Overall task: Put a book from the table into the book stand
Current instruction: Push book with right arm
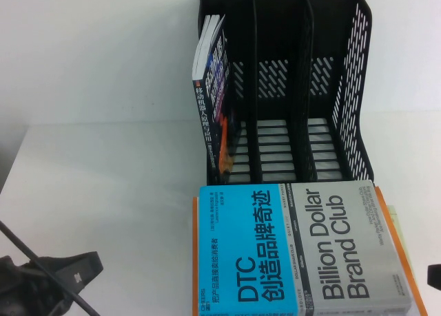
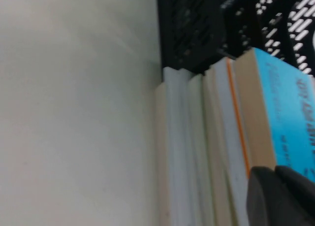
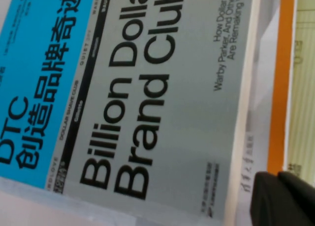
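Left gripper [image 1: 52, 278]: dark, matte, angular, low over the table at 8 o'clock in the high view, well apart from the stack; its wrist view shows only a dark rounded tip, so whether it is wide or narrow I cannot tell.
Table [image 1: 103, 185]: flat, plain white, smooth.
Dark book [image 1: 210, 89]: upright and slightly tilted in the stand's leftmost slot, at 12 o'clock; dark spine with white characters, pale page edges.
Stand [image 1: 348, 89]: black plastic, three slots, slotted base, perforated side walls; stands at 12 to 1 o'clock, just behind the stack.
Book [image 1: 303, 250]: thick rectangular block lying flat on top of a stack at 5 o'clock; glossy cover half bright blue, half grey, black "DTC" and "Billion Dollar Brand Club" lettering, cream page edges.
Orange-edged book [image 1: 405, 261]: directly under the book, its orange border showing along the sides.
Right gripper [image 1: 434, 276]: a dark piece at the edge at 4 o'clock, just beside the stack; opening cannot be told.
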Robot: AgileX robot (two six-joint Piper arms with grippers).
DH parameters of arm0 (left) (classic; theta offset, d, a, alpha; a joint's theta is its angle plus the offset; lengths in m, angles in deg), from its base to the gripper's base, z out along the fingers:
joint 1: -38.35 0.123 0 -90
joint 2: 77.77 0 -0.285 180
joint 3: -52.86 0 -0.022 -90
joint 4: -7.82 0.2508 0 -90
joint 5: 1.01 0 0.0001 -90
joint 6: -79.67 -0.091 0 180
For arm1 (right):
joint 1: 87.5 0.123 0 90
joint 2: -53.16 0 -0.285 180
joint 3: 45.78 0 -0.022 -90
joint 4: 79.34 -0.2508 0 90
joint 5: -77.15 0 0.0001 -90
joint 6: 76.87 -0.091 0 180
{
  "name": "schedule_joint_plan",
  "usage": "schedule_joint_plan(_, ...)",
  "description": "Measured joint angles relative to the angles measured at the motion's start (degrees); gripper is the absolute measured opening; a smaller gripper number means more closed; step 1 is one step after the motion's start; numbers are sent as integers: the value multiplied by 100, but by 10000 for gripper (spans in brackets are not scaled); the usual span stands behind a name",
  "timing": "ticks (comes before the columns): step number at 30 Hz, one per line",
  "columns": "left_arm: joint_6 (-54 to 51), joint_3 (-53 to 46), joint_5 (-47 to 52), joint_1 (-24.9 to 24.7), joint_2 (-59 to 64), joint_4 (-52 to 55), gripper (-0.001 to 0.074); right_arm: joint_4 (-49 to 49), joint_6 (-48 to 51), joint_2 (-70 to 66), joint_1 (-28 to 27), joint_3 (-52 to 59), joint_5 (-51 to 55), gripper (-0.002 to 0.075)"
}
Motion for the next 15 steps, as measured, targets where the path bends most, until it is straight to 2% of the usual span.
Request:
schedule_joint_plan(6,-882,0,241,0,0,-1191,-4,-915,1053,-1131,0,-322,-89,-2)
schedule_joint_plan(15,-884,0,429,0,0,-1621,-4,-1186,1405,-2326,47,-726,-54,-2)
